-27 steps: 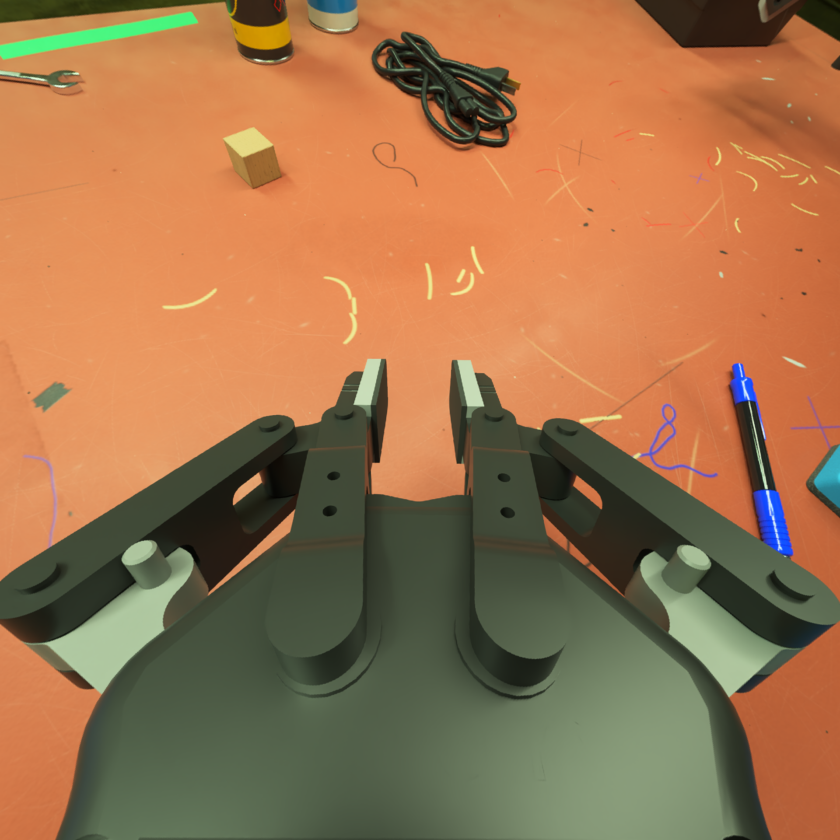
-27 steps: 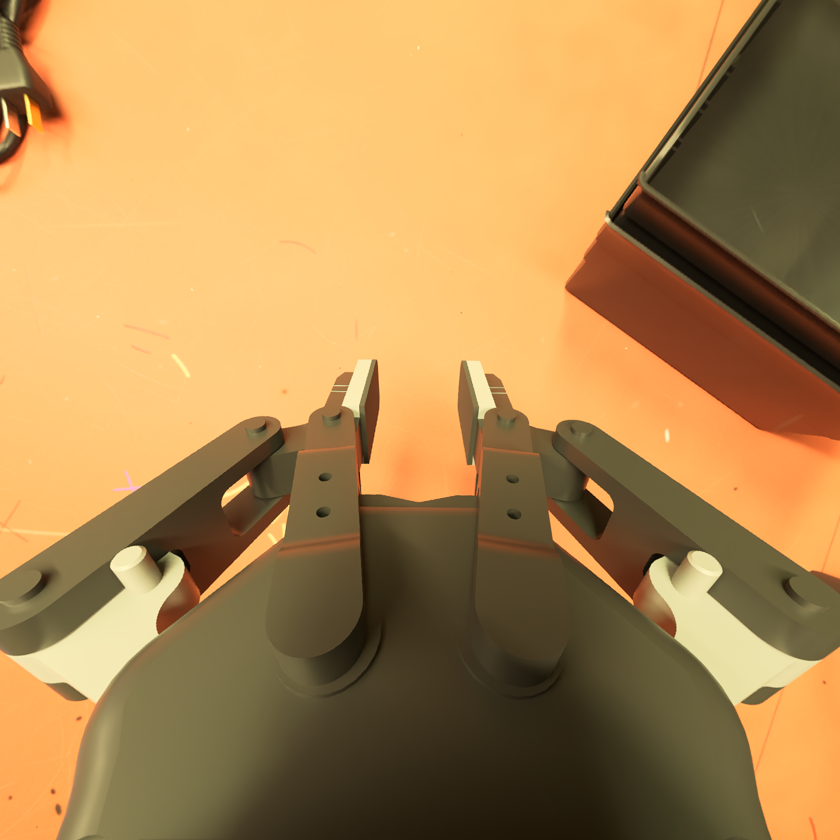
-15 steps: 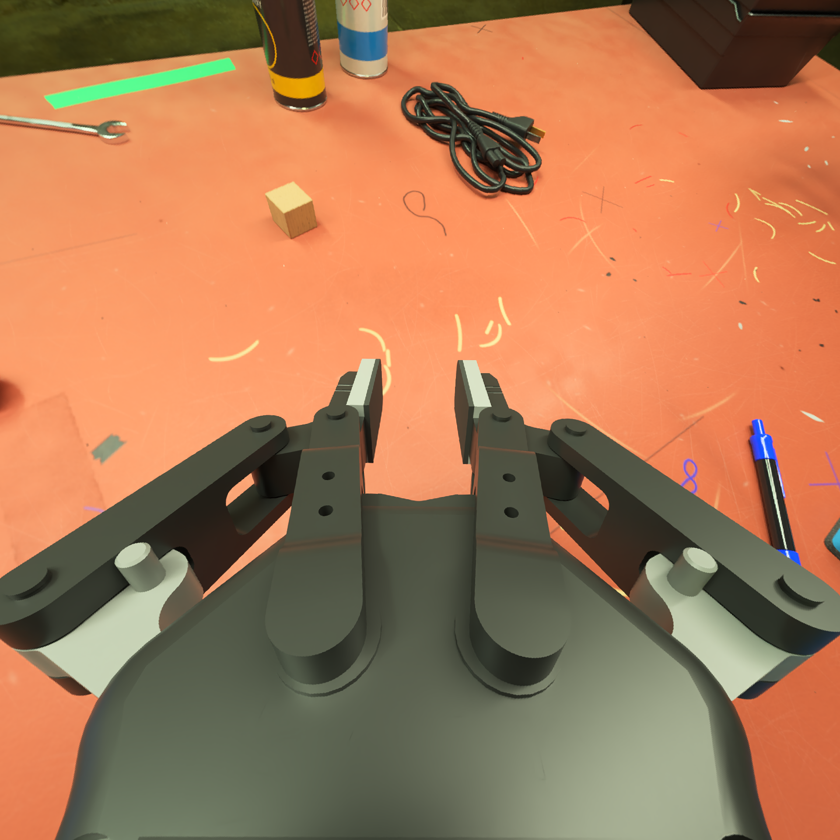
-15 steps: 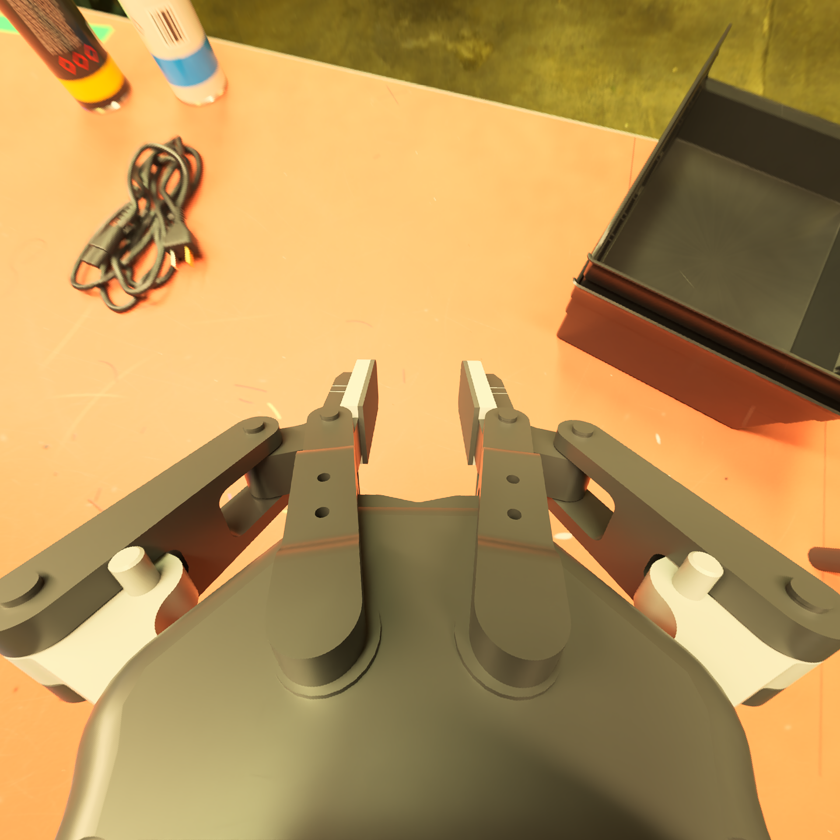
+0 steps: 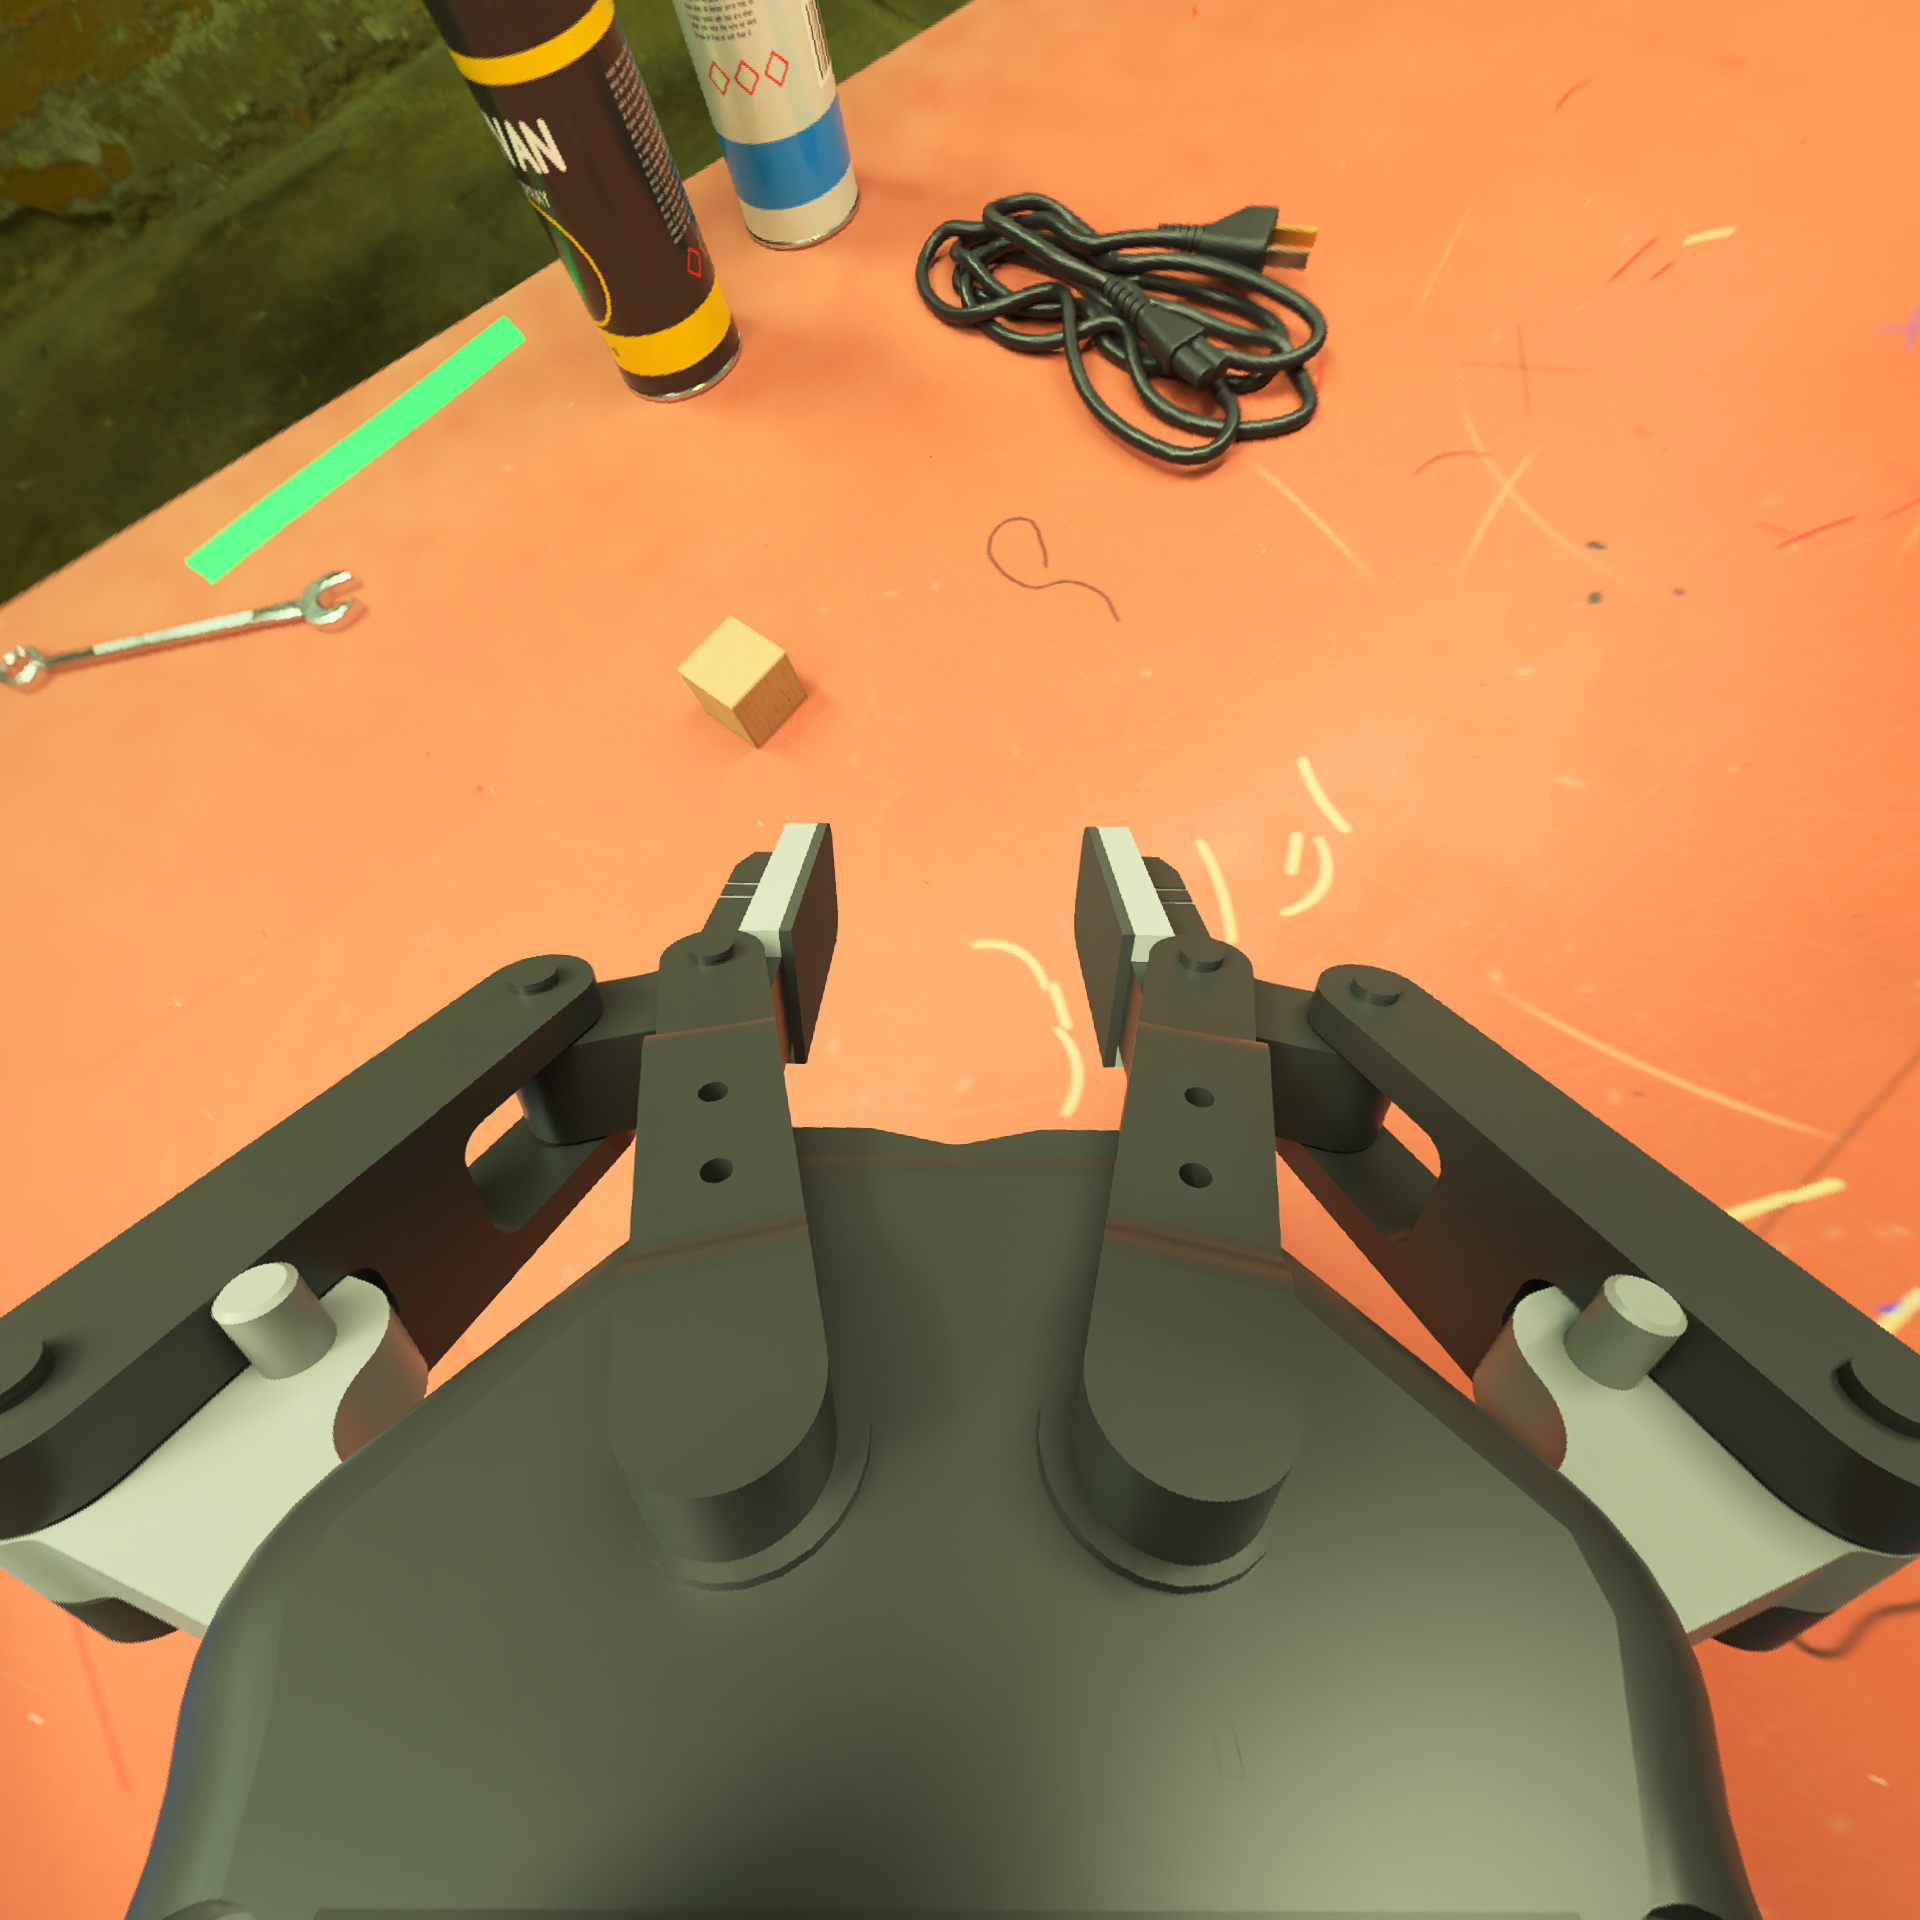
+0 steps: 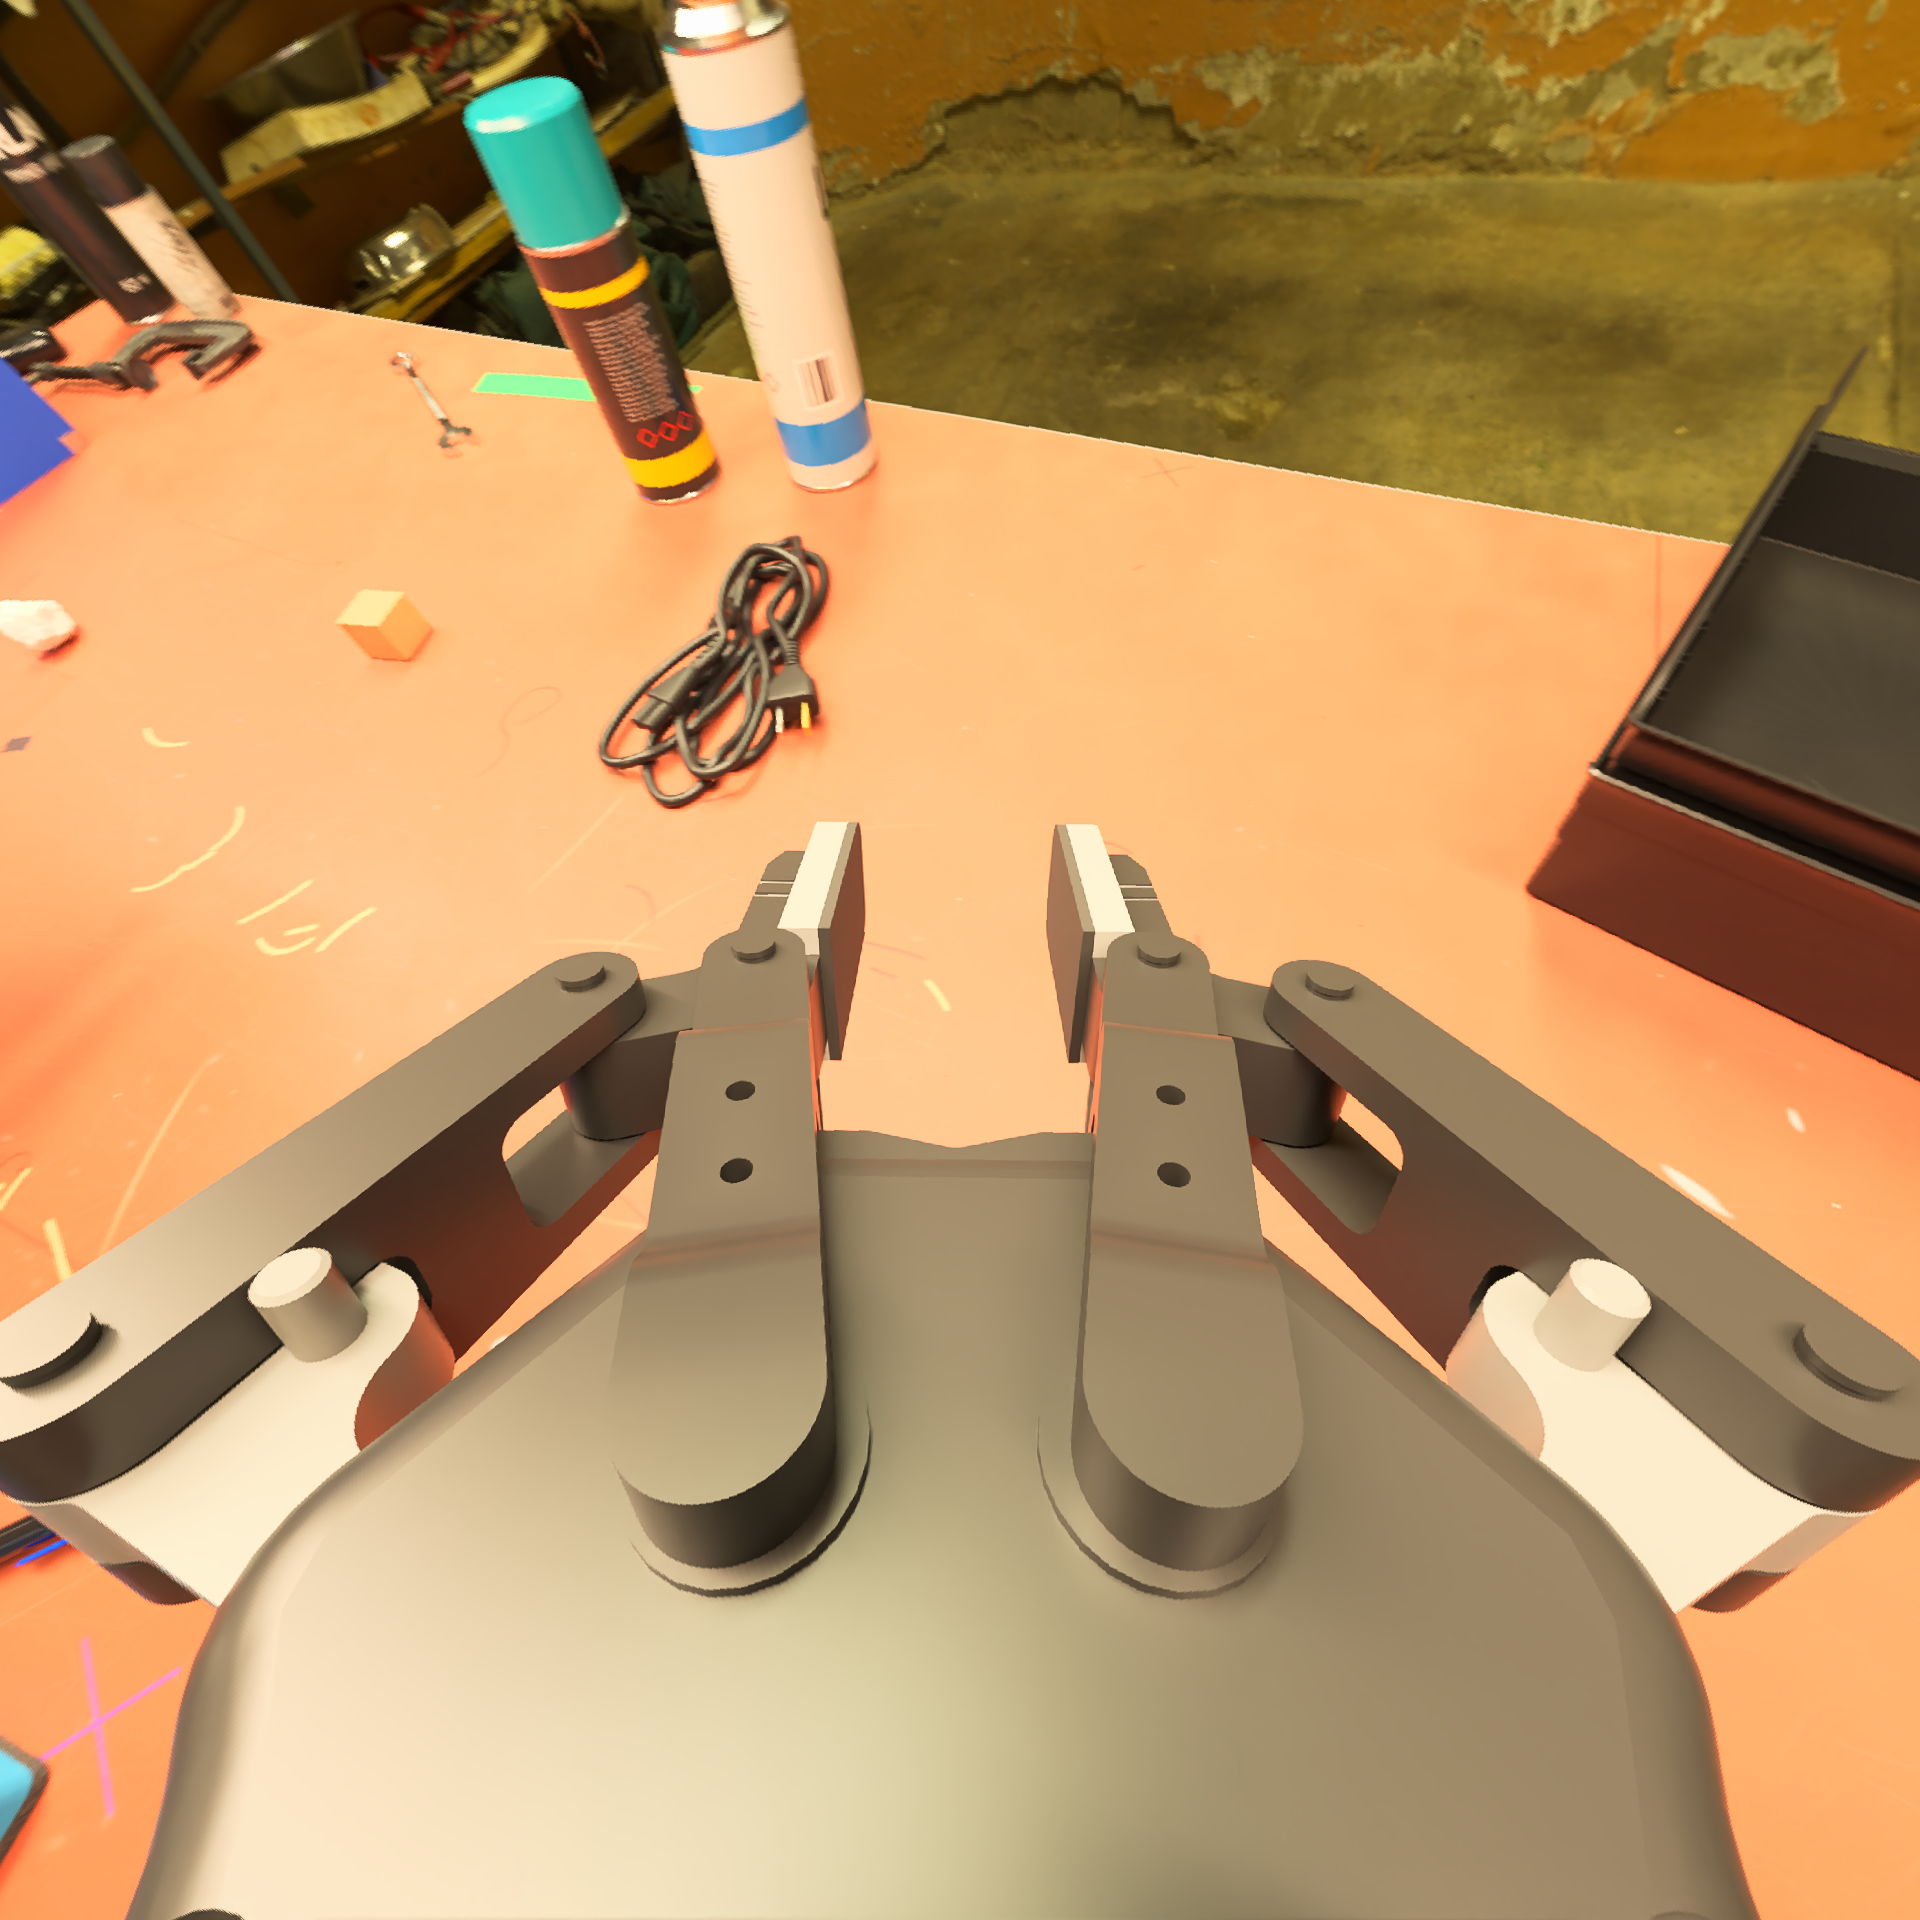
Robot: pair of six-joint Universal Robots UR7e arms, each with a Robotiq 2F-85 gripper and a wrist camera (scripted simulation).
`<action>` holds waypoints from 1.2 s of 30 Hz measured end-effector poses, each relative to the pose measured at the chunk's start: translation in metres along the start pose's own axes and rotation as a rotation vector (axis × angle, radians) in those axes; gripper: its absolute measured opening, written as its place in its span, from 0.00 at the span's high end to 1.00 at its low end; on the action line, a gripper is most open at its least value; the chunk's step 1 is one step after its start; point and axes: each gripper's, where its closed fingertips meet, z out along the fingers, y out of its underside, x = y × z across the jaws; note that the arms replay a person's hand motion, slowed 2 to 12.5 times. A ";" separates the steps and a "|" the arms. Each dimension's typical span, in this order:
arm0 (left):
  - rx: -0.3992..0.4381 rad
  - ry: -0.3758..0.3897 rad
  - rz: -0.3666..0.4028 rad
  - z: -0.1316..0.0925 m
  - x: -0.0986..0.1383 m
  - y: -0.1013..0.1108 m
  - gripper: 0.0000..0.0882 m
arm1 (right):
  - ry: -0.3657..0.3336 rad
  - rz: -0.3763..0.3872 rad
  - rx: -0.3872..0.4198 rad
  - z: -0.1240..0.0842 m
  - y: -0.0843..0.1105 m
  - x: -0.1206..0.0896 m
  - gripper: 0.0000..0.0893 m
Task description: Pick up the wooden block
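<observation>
A small pale wooden block (image 5: 743, 677) sits on the orange table, just ahead of my left gripper (image 5: 954, 883) and a little to its left. The left gripper is open and empty, above the table. The block also shows in the right wrist view (image 6: 384, 623), far off to the left. My right gripper (image 6: 956, 883) is open and empty, well away from the block.
A coiled black cable (image 5: 1122, 322) (image 6: 717, 675) lies beyond the block. Two spray cans (image 5: 613, 208) (image 5: 779, 125) stand at the far edge. A wrench (image 5: 177, 629) and a green tape strip (image 5: 353, 447) lie at left. A dark open box (image 6: 1787, 748) stands at right.
Both wrist views have tilted up and swung. The block now lies closer to the left gripper and nearer its centre line. The left jaws stand a little wider apart.
</observation>
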 end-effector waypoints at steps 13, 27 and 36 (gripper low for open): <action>-0.143 0.077 0.223 0.073 -0.041 -0.023 0.49 | -0.194 -0.006 0.027 -0.011 0.022 -0.083 0.64; -0.401 0.284 0.315 0.140 -0.069 -0.009 0.40 | -0.361 0.037 -0.014 -0.016 0.063 -0.144 0.64; -0.514 0.401 0.305 0.161 -0.075 0.004 0.35 | -0.396 0.051 -0.045 -0.019 0.086 -0.162 0.64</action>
